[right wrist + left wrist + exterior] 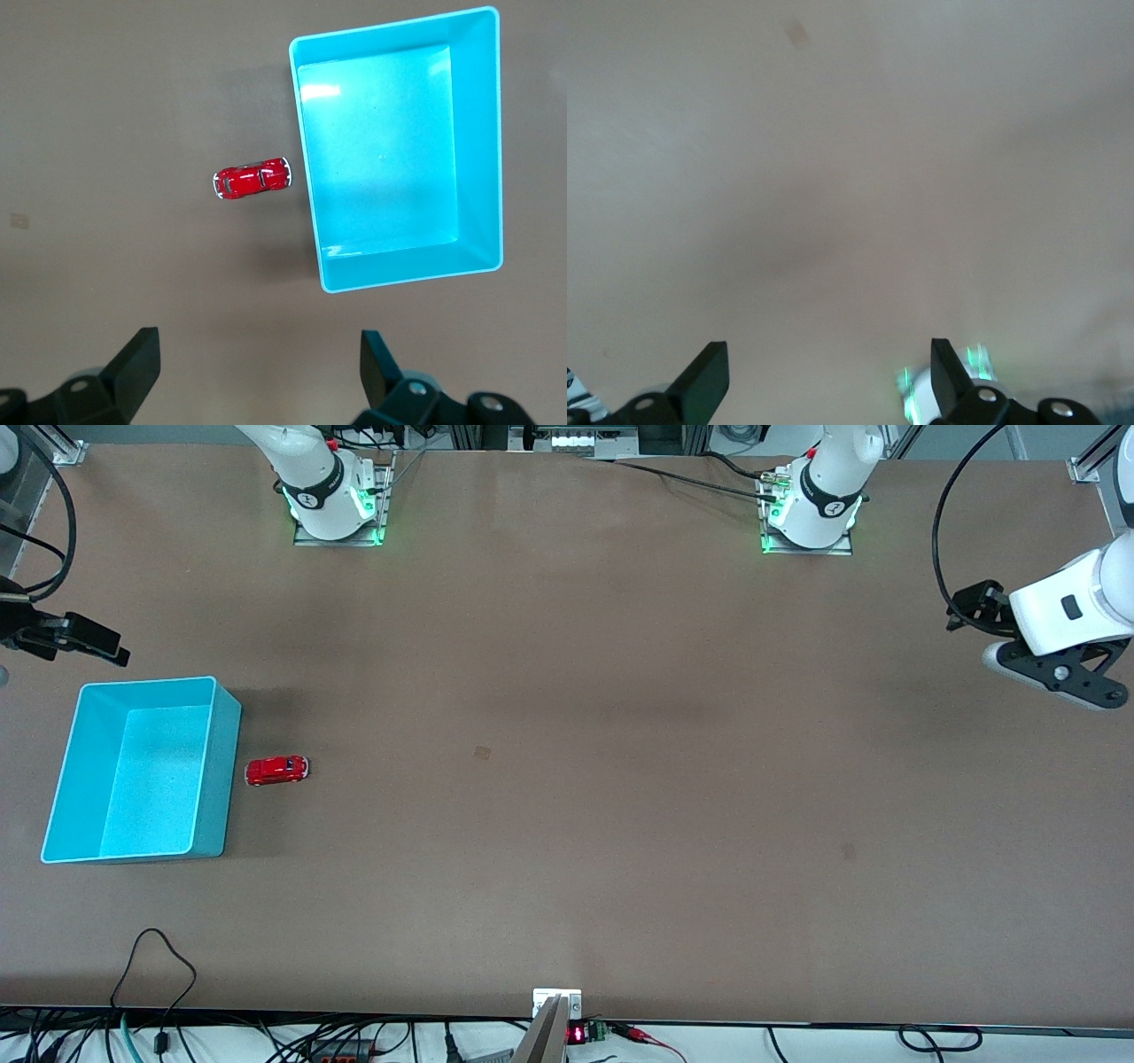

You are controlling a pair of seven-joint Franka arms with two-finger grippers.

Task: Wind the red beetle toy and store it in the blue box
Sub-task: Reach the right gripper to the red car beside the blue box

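The little red car (276, 771) sits on the brown table (567, 779), just beside the blue box (217, 779) and not touching it, at the right arm's end. The right gripper (257, 372) hangs high up near the box with its fingers spread wide, holding nothing. The left gripper (828, 381) waits over the bare table at the other end, its fingers apart too, though that picture looks a bit blurry.

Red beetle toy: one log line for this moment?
glossy red beetle toy: on table beside turquoise plastic box | left pincer: open | right pincer: open
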